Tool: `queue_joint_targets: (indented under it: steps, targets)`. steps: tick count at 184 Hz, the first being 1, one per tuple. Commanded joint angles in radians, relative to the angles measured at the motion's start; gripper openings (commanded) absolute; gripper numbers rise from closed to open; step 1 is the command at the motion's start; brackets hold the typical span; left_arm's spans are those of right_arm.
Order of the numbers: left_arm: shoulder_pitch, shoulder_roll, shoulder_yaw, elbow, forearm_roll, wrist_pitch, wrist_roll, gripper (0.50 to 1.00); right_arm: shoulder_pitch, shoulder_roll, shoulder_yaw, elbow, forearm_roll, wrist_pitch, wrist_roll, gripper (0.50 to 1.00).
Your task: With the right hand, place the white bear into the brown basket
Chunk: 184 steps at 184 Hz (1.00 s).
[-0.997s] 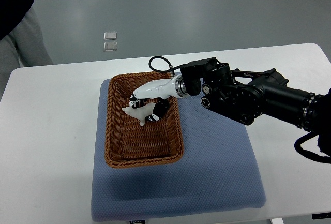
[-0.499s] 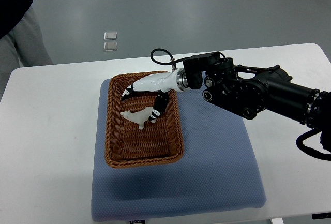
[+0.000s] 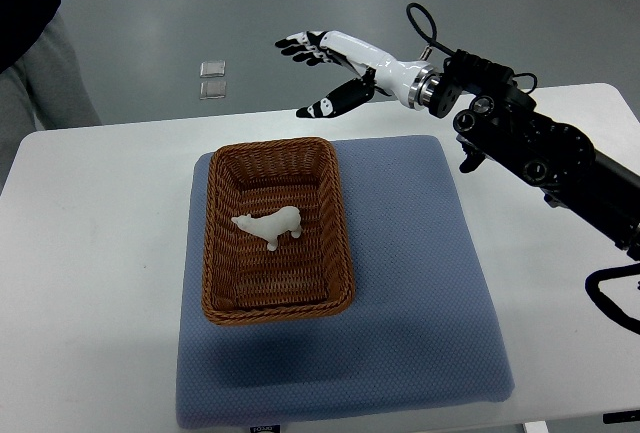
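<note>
The white bear point(image 3: 268, 225) stands on its legs inside the brown wicker basket point(image 3: 222, 293), near the middle. My right hand point(image 3: 322, 65) is white with black fingertips; it hovers high beyond the basket's far rim, its fingers spread and holding nothing. Its black arm point(image 3: 540, 153) comes in from the right edge. The left arm is out of view.
The basket sits on a blue-grey mat point(image 3: 420, 303) on a white table point(image 3: 90, 283). A person in dark and grey clothing point(image 3: 30, 43) stands at the far left corner. Two small clear squares point(image 3: 212, 79) lie on the floor beyond the table.
The right hand has let go of the bear, spread its fingers and risen up and back out of the basket. The bear now rests alone in the basket.
</note>
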Motion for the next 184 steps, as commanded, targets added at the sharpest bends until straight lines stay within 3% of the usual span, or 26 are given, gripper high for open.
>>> queue_joint_targets:
  steps: [1, 25, 51, 83, 156, 184]
  targets:
    - [0.0, 0.0, 0.0, 0.0, 0.0, 0.0, 0.0, 1.0, -0.064, -0.002, 0.064, -0.005, 0.104, -0.098, 0.002, 0.893]
    - [0.002, 0.0, 0.0, 0.0, 0.0, 0.0, 0.0, 1.0, -0.15, -0.002, 0.155, -0.007, 0.241, -0.152, 0.008, 0.905]
    - [0.002, 0.0, 0.0, 0.0, 0.0, 0.0, 0.0, 1.0, -0.222, 0.003, 0.262, -0.009, 0.413, -0.153, 0.049, 0.909]
    - [0.002, 0.0, 0.0, 0.0, 0.0, 0.0, 0.0, 1.0, -0.274, 0.014, 0.267, -0.045, 0.516, -0.146, 0.051, 0.921]
    - [0.002, 0.0, 0.0, 0.0, 0.0, 0.0, 0.0, 1.0, -0.311, 0.074, 0.284, -0.078, 0.526, -0.166, 0.055, 0.924]
    - [0.002, 0.0, 0.0, 0.0, 0.0, 0.0, 0.0, 1.0, -0.31, 0.089, 0.357, -0.081, 0.71, -0.152, 0.065, 0.924]
